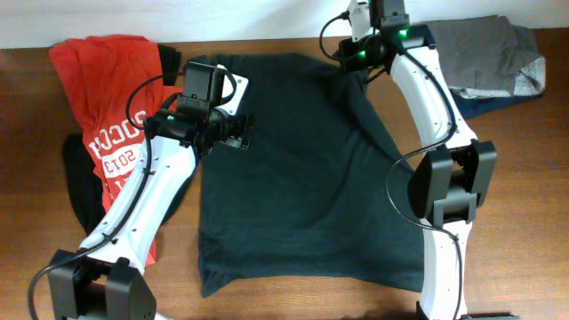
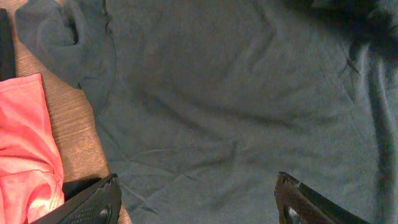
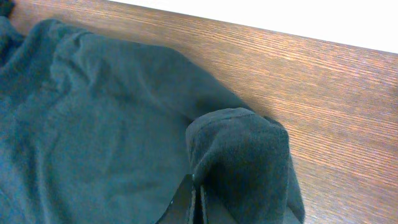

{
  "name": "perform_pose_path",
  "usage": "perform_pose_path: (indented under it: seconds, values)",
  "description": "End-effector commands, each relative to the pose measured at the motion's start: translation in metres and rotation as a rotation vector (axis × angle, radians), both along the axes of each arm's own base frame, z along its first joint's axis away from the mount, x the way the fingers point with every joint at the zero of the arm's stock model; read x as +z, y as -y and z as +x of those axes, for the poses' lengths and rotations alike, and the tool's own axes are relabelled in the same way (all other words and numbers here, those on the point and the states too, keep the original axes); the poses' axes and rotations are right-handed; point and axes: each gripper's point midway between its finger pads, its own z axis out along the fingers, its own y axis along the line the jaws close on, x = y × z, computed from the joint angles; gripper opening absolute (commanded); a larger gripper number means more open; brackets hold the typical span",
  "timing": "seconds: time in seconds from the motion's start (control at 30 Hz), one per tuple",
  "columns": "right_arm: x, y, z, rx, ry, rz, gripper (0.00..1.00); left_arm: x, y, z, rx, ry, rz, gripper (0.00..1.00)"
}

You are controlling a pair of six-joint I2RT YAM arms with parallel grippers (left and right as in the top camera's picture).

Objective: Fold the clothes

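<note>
1. The black T-shirt (image 1: 302, 178) lies spread over the middle of the table (image 1: 533, 196), with its bottom edge toward the lower edge of the overhead frame.
2. The right gripper (image 1: 357, 64) sits at the shirt's upper right corner. In the right wrist view its jaws are pressed together on a raised, bunched fold of the shirt's black cloth, lifted above the wood.
3. The left gripper (image 1: 233, 132) hangs over the upper left part of the shirt. In the left wrist view its fingers (image 2: 93, 202) stand wide apart at the bottom corners, with only flat shirt cloth beneath them and nothing in their hold.
4. A red garment (image 1: 111, 116) with white print lies at the upper left, partly under the left arm.
5. A grey garment (image 1: 484, 49) is heaped in the upper right corner, with a navy piece (image 1: 484, 102) showing under its lower edge.
</note>
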Motion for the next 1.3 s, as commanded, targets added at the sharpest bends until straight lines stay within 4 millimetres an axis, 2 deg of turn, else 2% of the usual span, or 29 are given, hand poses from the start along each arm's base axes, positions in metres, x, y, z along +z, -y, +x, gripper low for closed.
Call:
perform_pose_path:
  seconds: [0.0, 0.2, 0.23, 0.3, 0.33, 0.43, 0.47, 0.5, 0.57, 0.67, 0.77, 0.8, 0.93, 1.13, 1.27]
  values:
    - [-0.017, -0.033, -0.002, 0.029, -0.029, 0.029, 0.04, -0.001, -0.001, 0.003, -0.007, 0.003, 0.016, 0.79]
    - [-0.015, -0.077, -0.009, 0.096, -0.010, 0.054, 0.05, -0.001, -0.001, 0.003, -0.007, 0.004, 0.015, 0.79]
    - [-0.012, -0.083, -0.012, 0.112, -0.009, 0.067, 0.15, -0.001, -0.001, 0.004, -0.007, 0.008, 0.014, 0.79]
    - [-0.004, -0.091, -0.019, 0.135, -0.022, 0.090, 0.45, 0.002, 0.000, 0.006, -0.007, 0.021, 0.010, 0.79]
    - [0.001, -0.090, -0.022, 0.125, -0.031, 0.096, 0.52, 0.003, 0.000, 0.008, -0.006, 0.030, 0.008, 0.79]
    - [0.027, -0.077, -0.038, 0.103, -0.074, 0.090, 0.70, 0.007, -0.001, 0.014, -0.001, 0.059, -0.001, 0.79]
    - [0.034, -0.071, -0.044, 0.093, -0.091, 0.087, 0.73, 0.008, -0.001, 0.016, 0.000, 0.065, -0.002, 0.79]
    - [0.039, -0.066, -0.050, 0.085, -0.111, 0.083, 0.75, 0.009, -0.002, 0.017, 0.003, 0.070, -0.003, 0.79]
    - [0.059, -0.037, -0.080, 0.028, -0.209, 0.062, 0.79, 0.012, -0.004, 0.021, 0.011, 0.087, -0.008, 0.79]
    - [0.066, -0.006, -0.113, -0.027, -0.345, 0.041, 0.79, 0.016, -0.007, 0.027, 0.021, 0.113, -0.015, 0.79]
    - [0.057, 0.019, -0.140, -0.077, -0.477, 0.008, 0.79, 0.021, -0.007, 0.032, 0.023, 0.141, -0.022, 0.79]
    - [0.054, 0.023, -0.141, -0.087, -0.489, -0.001, 0.82, 0.022, -0.007, 0.033, 0.022, 0.145, -0.024, 0.79]
    - [0.032, 0.025, -0.150, -0.098, -0.571, -0.024, 0.85, 0.023, -0.007, 0.034, 0.022, 0.148, -0.024, 0.79]
    - [-0.026, 0.018, -0.169, -0.080, -0.720, -0.074, 0.84, 0.023, -0.007, 0.034, 0.022, 0.148, -0.024, 0.79]
    - [-0.072, 0.007, -0.183, -0.044, -0.779, -0.101, 0.79, 0.023, -0.007, 0.034, 0.022, 0.149, -0.024, 0.79]
